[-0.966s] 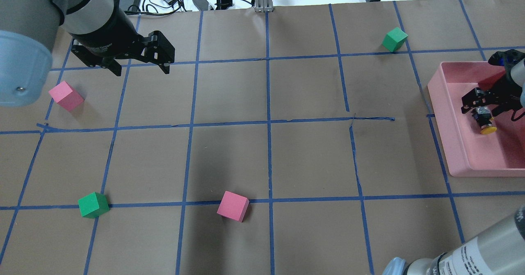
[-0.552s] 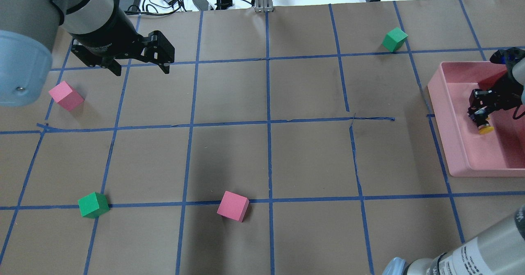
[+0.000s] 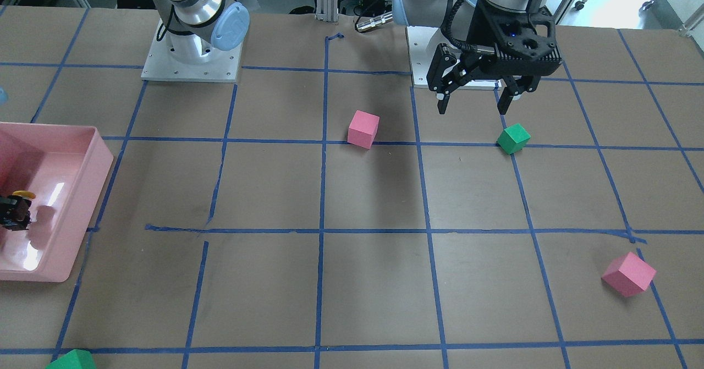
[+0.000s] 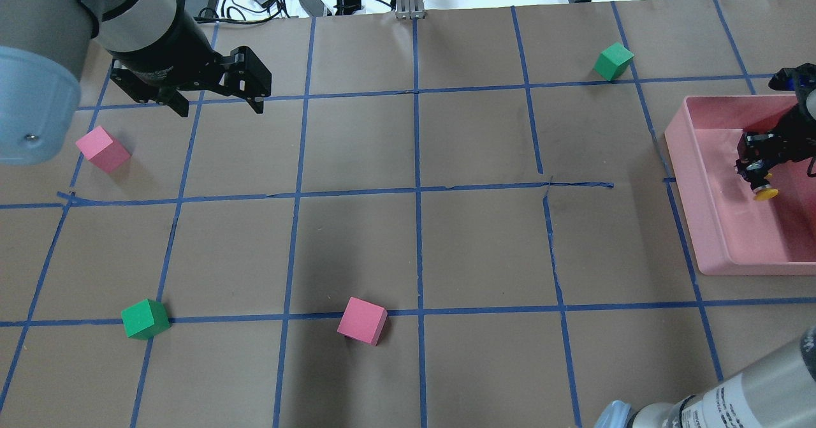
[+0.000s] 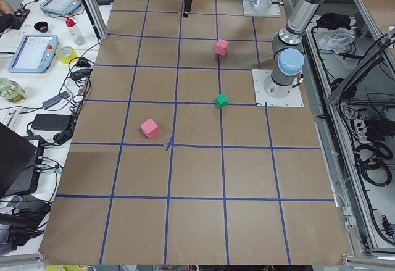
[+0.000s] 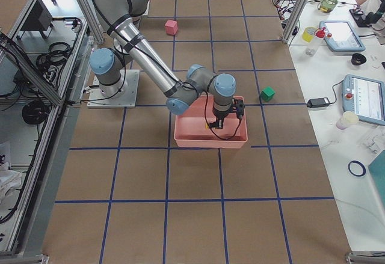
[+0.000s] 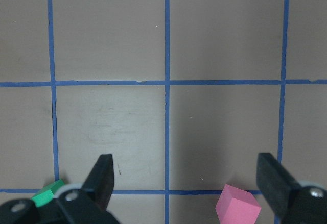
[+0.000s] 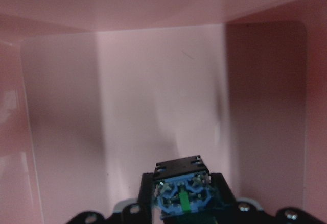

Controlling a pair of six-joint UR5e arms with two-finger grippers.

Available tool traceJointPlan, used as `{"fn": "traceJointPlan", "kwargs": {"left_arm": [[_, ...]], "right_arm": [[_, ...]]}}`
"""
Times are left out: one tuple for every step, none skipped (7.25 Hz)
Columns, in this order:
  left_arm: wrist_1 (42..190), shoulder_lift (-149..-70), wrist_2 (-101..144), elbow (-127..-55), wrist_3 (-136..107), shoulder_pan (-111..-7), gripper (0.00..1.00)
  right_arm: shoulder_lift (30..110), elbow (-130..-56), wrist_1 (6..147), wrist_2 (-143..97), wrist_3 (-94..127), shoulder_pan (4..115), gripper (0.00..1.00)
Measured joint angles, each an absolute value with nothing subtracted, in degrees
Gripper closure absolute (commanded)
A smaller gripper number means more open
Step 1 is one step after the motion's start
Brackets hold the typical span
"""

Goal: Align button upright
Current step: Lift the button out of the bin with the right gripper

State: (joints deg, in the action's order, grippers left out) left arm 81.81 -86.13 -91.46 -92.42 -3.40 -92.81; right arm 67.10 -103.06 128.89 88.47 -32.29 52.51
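Observation:
The button shows its yellow cap (image 4: 765, 192) inside the pink tray (image 4: 685, 173) at the table's right edge. My right gripper (image 4: 755, 165) is down in the tray and shut on the button's block base, with the cap sticking out toward the near side. In the front view the cap (image 3: 22, 195) sits just above the gripper (image 3: 12, 218). The right wrist view shows only the base's blue terminal side (image 8: 181, 193) between the fingers; the cap is hidden there. My left gripper (image 4: 220, 106) is open and empty, above the far left of the table.
A pink cube (image 4: 102, 149) lies near the left gripper, a green cube (image 4: 145, 318) and a pink cube (image 4: 362, 321) at the near side, and a green cube (image 4: 614, 61) far right, next to the tray. Cables and tape lie beyond the far edge.
The right gripper's jaws, wide apart around the button a second ago, have closed on it and turned. Gripper and button shifted slightly right and away. The left arm has not moved.

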Motion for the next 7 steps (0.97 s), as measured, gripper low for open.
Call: {"fn": "traceJointPlan", "kwargs": {"left_arm": [[81.8,-86.13,-91.47,-92.43,-3.4,-92.81,0.0],[81.79,-86.13,-91.49,-92.45,-3.37,-92.81,0.0],[81.8,-86.13,-91.49,-92.46,-3.37,-92.81,0.0],[81.82,-86.13,-91.49,-92.46,-3.38,-92.81,0.0],[81.82,-86.13,-91.49,-92.46,-3.36,-92.81,0.0],[81.82,-86.13,-91.49,-92.46,-3.35,-92.82,0.0],[81.83,-86.13,-91.49,-92.46,-3.36,-92.81,0.0]], "right_arm": [[69.02,-102.8,127.83,88.28,-32.31,52.52,1.0],[70.78,-101.57,125.29,87.99,-32.32,52.66,1.0],[72.35,-98.81,120.54,87.78,-32.38,53.04,1.0],[73.67,-94.99,114.41,87.63,-32.43,53.89,1.0],[74.84,-91.66,109.5,87.55,-32.4,55.58,1.0],[76.16,-89.67,106.79,87.49,-31.6,58.57,1.0],[77.1,-88.86,105.76,87.4,-28.6,62.99,1.0]]}}
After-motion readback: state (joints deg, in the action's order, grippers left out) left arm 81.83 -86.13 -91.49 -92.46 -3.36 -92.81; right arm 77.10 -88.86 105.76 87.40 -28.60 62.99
